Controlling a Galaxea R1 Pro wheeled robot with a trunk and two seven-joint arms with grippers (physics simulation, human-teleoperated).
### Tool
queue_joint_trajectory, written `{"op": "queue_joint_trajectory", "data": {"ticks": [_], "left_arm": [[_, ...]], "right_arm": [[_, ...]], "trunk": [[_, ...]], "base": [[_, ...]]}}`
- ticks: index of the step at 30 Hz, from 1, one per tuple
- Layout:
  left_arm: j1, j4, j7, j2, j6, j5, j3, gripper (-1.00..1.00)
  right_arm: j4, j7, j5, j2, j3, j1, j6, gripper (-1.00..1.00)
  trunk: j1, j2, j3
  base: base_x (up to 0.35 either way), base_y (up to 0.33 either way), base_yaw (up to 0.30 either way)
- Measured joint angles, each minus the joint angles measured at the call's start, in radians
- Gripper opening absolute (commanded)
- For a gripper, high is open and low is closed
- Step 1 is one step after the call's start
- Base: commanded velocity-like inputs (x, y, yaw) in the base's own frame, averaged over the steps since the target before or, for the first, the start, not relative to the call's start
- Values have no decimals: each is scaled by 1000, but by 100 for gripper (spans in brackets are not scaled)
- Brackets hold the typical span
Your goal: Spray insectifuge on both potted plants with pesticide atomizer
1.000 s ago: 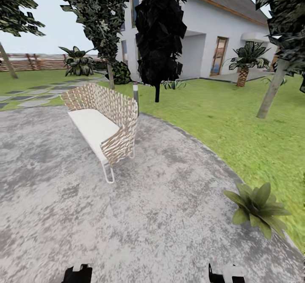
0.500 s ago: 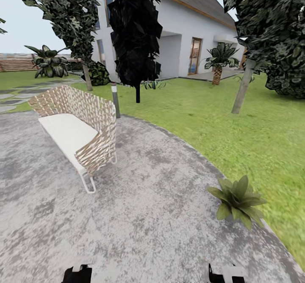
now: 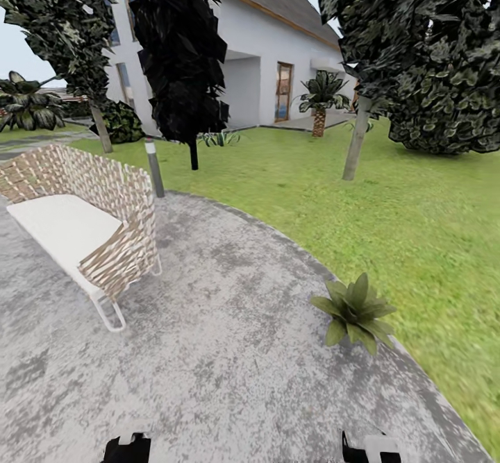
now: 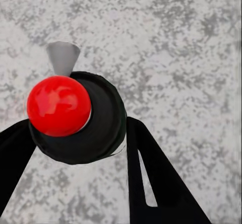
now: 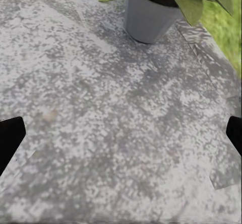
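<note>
- Head view: I face the round stone patio (image 3: pixel 229 352), with lawn (image 3: pixel 417 227) and a wicker seat (image 3: pixel 83 230) beside it.
- One potted plant (image 3: pixel 355 312) stands at the patio's edge, well ahead of my right hand (image 5: pixel 121 133), which is spread wide and empty.
- My left hand (image 4: pixel 75 148): red-capped black atomizer between the fingers, grip unclear.
- Risk: atomizer maybe not gripped yet; I might roll into that pot.

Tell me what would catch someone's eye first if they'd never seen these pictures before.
Probably the wicker seat with its white cushion, standing at the left of the grey stone patio in the head view. Next, the potted plant, a low rosette of green leaves at the patio's right edge beside the lawn; the right wrist view shows its grey pot. In the left wrist view, a bright red ball on a black round part stands out against the stone.
</note>
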Motion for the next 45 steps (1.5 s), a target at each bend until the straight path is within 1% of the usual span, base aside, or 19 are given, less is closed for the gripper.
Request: {"op": "queue_joint_trajectory", "data": {"ticks": [21, 27, 38, 45], "left_arm": [[0, 0, 0, -3, 0, 0, 1, -100], [0, 0, 0, -2, 0, 0, 1, -100], [0, 0, 0, -1, 0, 0, 1, -100], [0, 0, 0, -1, 0, 0, 1, -100]], "right_arm": [[0, 0, 0, 0, 0, 0, 0, 100], [0, 0, 0, 0, 0, 0, 0, 100], [0, 0, 0, 0, 0, 0, 0, 100], [0, 0, 0, 0, 0, 0, 0, 100]], "trunk": [[0, 0, 0], [-1, 0, 0], [-1, 0, 0], [0, 0, 0]], "base": [[7, 0, -300], [265, 111, -300], [281, 225, -300], [184, 161, -300]]}}
